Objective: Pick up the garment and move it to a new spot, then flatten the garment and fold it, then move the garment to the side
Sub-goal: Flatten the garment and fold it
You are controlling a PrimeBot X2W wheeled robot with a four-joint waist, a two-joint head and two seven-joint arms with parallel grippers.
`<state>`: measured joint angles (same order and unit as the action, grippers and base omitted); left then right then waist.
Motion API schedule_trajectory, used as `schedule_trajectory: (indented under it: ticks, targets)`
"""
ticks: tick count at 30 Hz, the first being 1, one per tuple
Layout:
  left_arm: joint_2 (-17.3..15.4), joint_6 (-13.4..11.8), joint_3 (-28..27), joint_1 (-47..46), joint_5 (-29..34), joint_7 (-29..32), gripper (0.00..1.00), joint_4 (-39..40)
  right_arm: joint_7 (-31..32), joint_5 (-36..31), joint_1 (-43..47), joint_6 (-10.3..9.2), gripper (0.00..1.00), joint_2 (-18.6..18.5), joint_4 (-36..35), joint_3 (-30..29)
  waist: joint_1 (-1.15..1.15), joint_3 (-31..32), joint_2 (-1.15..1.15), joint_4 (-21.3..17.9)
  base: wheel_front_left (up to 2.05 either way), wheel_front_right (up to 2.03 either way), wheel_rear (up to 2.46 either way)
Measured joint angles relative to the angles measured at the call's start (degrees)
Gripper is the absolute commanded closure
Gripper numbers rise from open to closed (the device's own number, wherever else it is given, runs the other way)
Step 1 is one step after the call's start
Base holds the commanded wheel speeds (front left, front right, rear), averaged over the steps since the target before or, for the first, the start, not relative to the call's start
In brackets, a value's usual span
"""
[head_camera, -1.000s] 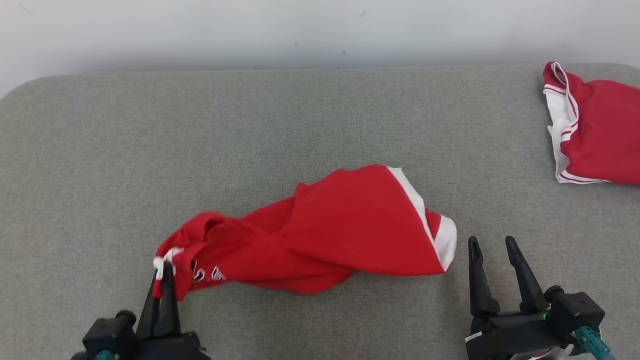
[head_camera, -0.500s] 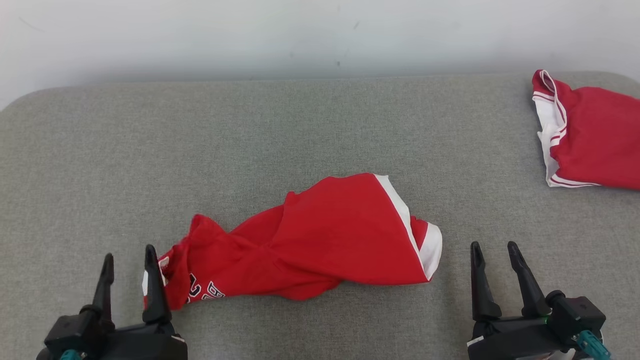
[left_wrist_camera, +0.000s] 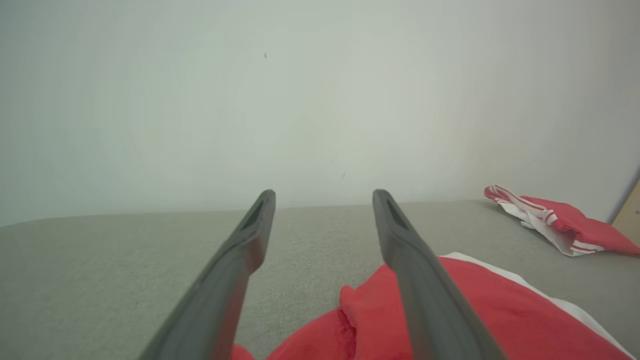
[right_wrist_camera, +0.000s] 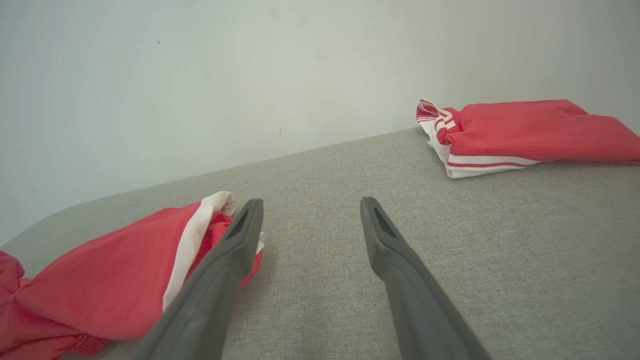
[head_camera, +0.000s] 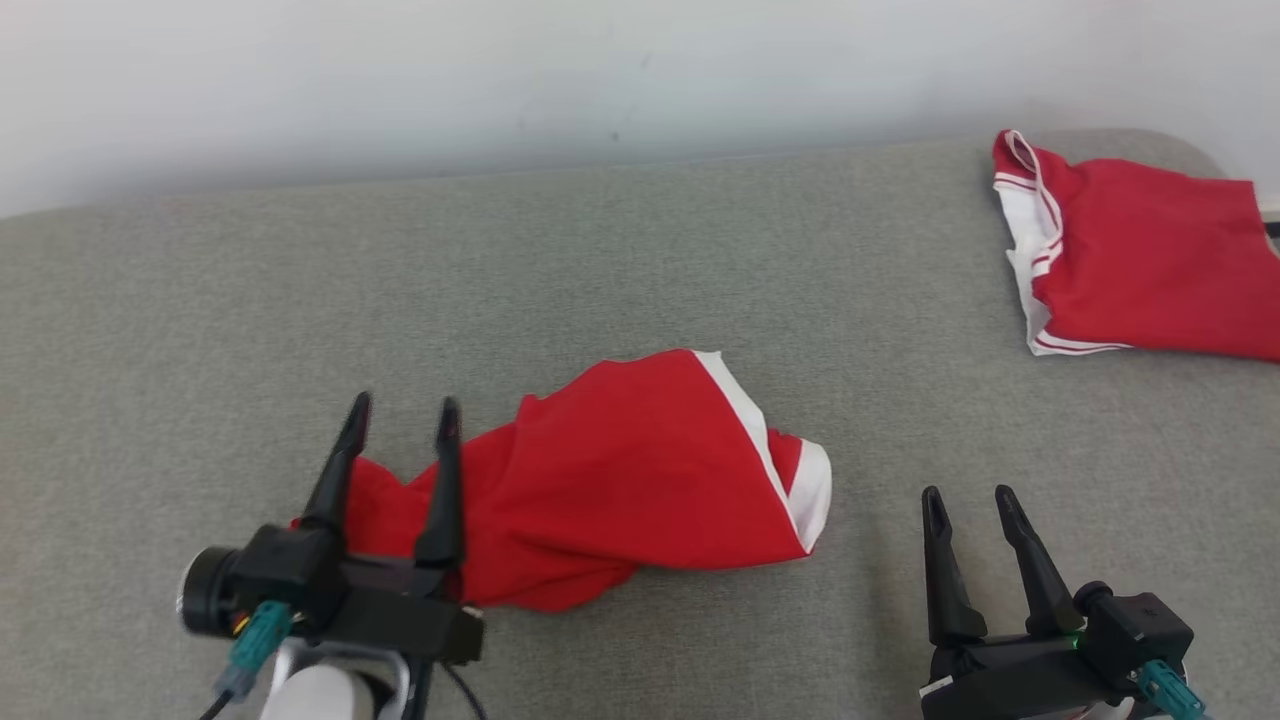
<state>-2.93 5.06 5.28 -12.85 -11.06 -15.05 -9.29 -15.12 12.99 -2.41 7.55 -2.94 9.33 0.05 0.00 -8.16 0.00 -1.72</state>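
A crumpled red garment (head_camera: 640, 480) with a white band along its right edge lies at the lower centre of the head view, on a broad surface (head_camera: 640, 250) covered in grey woven cloth. The surface runs the full width of the frame and rounds off at its upper right corner. Behind it stands a plain whitish wall (head_camera: 400, 80), bare but for a few small dark specks.

At the upper right of the frame, well apart from the first piece, a second red garment (head_camera: 1140, 260) lies in a flatter, folded heap, its white trim striped with thin red lines (the stripes read most clearly in the right wrist view).

The left gripper (head_camera: 405, 403) stands at the lower left over the garment's bunched left end, its two dark fingers spread wide with nothing pinched between them. Whether they touch the cloth cannot be told.

The right gripper (head_camera: 968, 492) sits at the lower right, near the white-banded end but clear of it. Its fingers are also parted, over bare grey cloth.
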Motion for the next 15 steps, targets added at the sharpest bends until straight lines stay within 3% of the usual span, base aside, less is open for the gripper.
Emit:
schedule_trajectory:
  ticks: [15]
  targets:
    - [0.11, 1.51, 20.19, -11.24, -1.64, 0.0, 0.0, -10.91, 0.0, 0.6, -0.6, 0.0, 0.0, 0.01, 0.27, -0.05, 0.0, -1.28, 0.0, -4.17, 0.0, 0.0, 0.0]
